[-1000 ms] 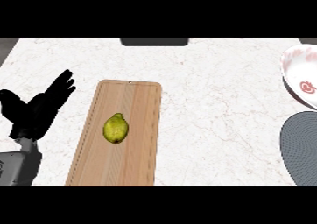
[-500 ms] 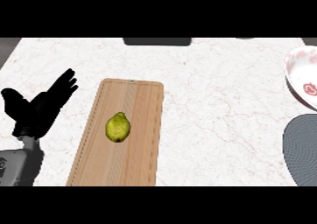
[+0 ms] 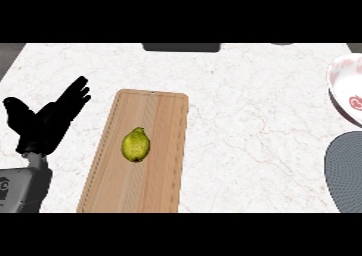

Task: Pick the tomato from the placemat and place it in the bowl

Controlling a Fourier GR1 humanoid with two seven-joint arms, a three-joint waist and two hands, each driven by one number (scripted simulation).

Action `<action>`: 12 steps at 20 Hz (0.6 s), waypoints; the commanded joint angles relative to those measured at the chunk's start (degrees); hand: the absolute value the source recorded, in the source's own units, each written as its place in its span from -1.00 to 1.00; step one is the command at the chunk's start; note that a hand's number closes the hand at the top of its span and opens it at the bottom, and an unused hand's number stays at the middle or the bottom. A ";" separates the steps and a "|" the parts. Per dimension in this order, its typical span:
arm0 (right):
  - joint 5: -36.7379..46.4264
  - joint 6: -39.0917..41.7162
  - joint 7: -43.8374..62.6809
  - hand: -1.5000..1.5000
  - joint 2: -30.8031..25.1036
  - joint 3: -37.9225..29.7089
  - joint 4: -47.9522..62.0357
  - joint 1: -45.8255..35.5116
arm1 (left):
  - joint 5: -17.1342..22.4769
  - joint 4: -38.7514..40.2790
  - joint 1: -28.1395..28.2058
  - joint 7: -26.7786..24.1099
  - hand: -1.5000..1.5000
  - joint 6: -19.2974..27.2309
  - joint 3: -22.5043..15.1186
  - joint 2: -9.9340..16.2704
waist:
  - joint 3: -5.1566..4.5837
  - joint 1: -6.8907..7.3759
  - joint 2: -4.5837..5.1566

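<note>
A small red design is printed inside the white bowl [image 3: 340,80] at the right edge of the head view. Just below the bowl, a dark grey round placemat [image 3: 350,175] is partly cut off by the right edge, with nothing on its visible part. My left hand [image 3: 42,124] rests at the far left, open with fingers spread and pointing up, well away from the bowl and the mat. My right hand does not show.
A long wooden cutting board [image 3: 158,150] lies left of centre with a yellow-green lemon [image 3: 136,145] on it. A dark object [image 3: 181,47] sits at the counter's far edge. White marble counter [image 3: 250,130] spreads between board and bowl.
</note>
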 commanded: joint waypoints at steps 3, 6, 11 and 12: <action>5.41 -5.73 2.81 1.00 4.92 5.35 8.76 -10.08 | 2.02 0.86 -0.90 0.17 0.00 -3.45 1.79 1.95 | 0.05 0.82 0.28; 9.24 -10.37 4.53 1.00 9.68 8.63 12.62 -14.48 | -2.32 -1.80 0.16 0.53 0.00 1.19 -1.84 -1.81 | 0.08 1.31 0.36; 12.53 -12.11 -0.18 1.00 11.77 9.86 25.10 -20.49 | -0.64 -2.34 -0.49 1.32 0.00 -0.46 -1.21 -1.38 | 0.15 2.14 0.67; 12.17 -11.56 -2.38 1.00 12.37 9.54 26.77 -20.94 | -0.13 0.63 -2.54 1.14 0.00 -1.59 0.44 0.35 | 0.14 1.34 0.65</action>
